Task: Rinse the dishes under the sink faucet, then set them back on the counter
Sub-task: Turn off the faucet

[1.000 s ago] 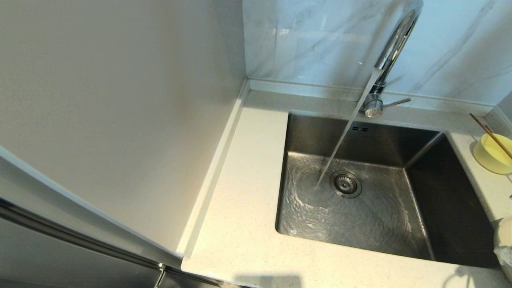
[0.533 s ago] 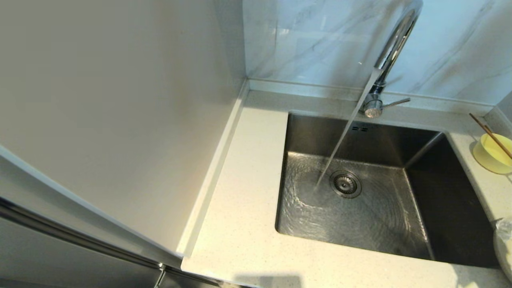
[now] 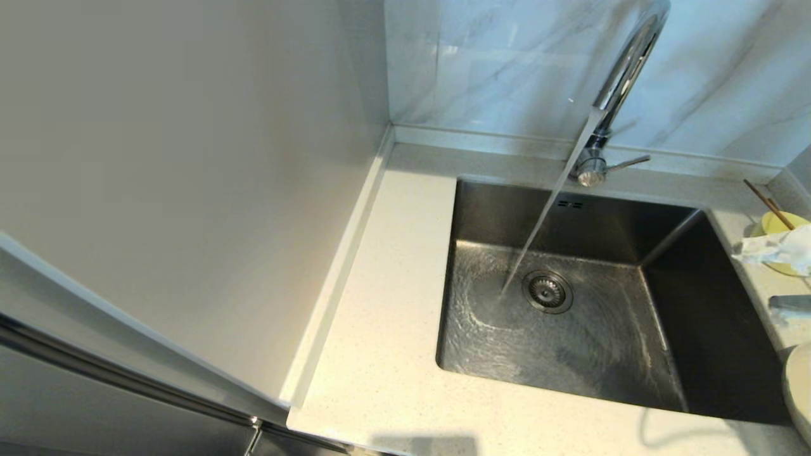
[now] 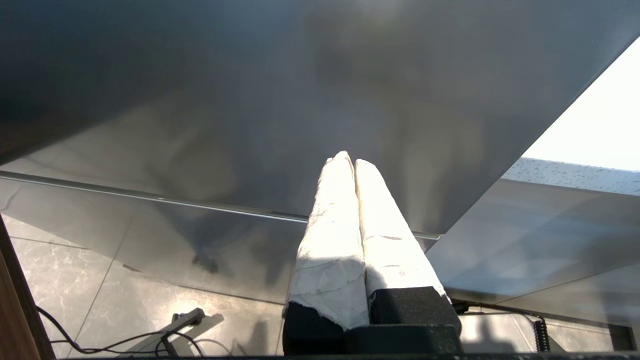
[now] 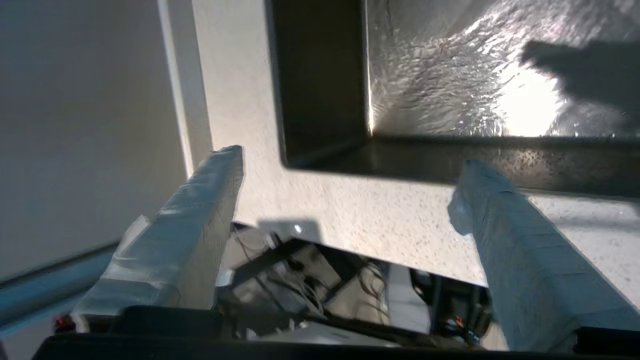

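Observation:
Water point(image 3: 543, 212) runs from the chrome faucet point(image 3: 624, 69) into the steel sink point(image 3: 481, 209) beside the drain point(image 3: 547, 291). The pale yellow bowl point(image 3: 780, 221) sits on the counter point(image 3: 386, 354) at the far right, with brown chopsticks point(image 3: 765, 201) leaning in it. My right gripper point(image 3: 782, 275) is open at the head view's right edge, one white-wrapped finger point(image 3: 770, 249) across the bowl's near rim. In the right wrist view the right gripper point(image 5: 350, 170) holds nothing. The off-white plate point(image 3: 799, 389) shows at the lower right edge. My left gripper point(image 4: 348, 160) is shut and empty, low by a cabinet front.
A plain wall panel point(image 3: 190, 190) stands along the counter's left side. The grey-veined marble wall point(image 3: 507, 63) rises behind the faucet, whose lever point(image 3: 630, 163) points right. The counter's front edge point(image 5: 400, 260) drops off to cables and floor below.
My right gripper's fingers have come into the head view at the right edge and now cover part of the bowl. The water keeps running; the left gripper's motion is not shown.

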You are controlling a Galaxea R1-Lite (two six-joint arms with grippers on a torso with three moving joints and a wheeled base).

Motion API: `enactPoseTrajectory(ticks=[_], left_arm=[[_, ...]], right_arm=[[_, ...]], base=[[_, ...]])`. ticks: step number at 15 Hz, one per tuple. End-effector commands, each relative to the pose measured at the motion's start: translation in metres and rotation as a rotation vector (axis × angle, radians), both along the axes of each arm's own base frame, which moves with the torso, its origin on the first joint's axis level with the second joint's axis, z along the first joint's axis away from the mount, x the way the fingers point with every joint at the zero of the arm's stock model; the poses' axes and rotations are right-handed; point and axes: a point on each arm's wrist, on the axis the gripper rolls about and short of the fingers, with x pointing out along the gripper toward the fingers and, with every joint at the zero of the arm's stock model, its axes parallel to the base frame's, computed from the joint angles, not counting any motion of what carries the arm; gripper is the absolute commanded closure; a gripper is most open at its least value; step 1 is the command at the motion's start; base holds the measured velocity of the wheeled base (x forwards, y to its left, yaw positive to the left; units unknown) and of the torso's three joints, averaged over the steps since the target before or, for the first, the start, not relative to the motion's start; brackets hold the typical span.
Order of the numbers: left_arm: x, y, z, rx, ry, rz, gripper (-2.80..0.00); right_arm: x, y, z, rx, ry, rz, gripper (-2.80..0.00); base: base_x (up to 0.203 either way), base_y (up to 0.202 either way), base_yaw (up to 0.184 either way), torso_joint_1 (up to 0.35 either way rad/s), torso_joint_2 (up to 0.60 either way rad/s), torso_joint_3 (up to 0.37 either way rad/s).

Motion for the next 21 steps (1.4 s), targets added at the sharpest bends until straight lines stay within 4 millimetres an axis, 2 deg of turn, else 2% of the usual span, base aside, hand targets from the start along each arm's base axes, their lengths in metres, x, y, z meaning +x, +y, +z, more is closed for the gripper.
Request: enactPoseTrajectory(ticks=[1, 5, 8, 10, 13, 16, 21], left_arm=[[0.000, 0.000, 0.000, 0.000, 0.000, 0.000, 0.00], [0.000, 0.000, 0.000, 0.000, 0.000, 0.000, 0.00], [0.000, 0.000, 0.000, 0.000, 0.000, 0.000, 0.00], [0.000, 0.000, 0.000, 0.000, 0.000, 0.000, 0.00], [0.000, 0.000, 0.000, 0.000, 0.000, 0.000, 0.00], [0.000, 0.000, 0.000, 0.000, 0.000, 0.000, 0.00], [0.000, 0.000, 0.000, 0.000, 0.000, 0.000, 0.00]], right_arm=[[0.021, 0.012, -0.006, -0.062, 0.055, 0.021, 0.00], [0.049, 0.025, -0.011, -0.252, 0.083, -0.027, 0.00], [0.079, 0.038, -0.025, -0.491, 0.123, -0.159, 0.00], [0.101, 0.050, -0.019, -0.598, 0.091, -0.241, 0.00], [0.137, 0.060, -0.013, -0.680, 0.065, -0.344, 0.00], [0.156, 0.064, -0.014, -0.706, 0.067, -0.366, 0.00], [0.192, 0.058, -0.017, -0.714, 0.070, -0.463, 0.00]], base=[[0.000, 0.000, 0.000, 0.000, 0.00, 0.000], [0.000, 0.000, 0.000, 0.000, 0.00, 0.000], [0.000, 0.000, 0.000, 0.000, 0.00, 0.000], [0.000, 0.000, 0.000, 0.000, 0.00, 0.000], [0.000, 0.000, 0.000, 0.000, 0.00, 0.000], [0.000, 0.000, 0.000, 0.000, 0.00, 0.000], [0.000, 0.000, 0.000, 0.000, 0.00, 0.000]])
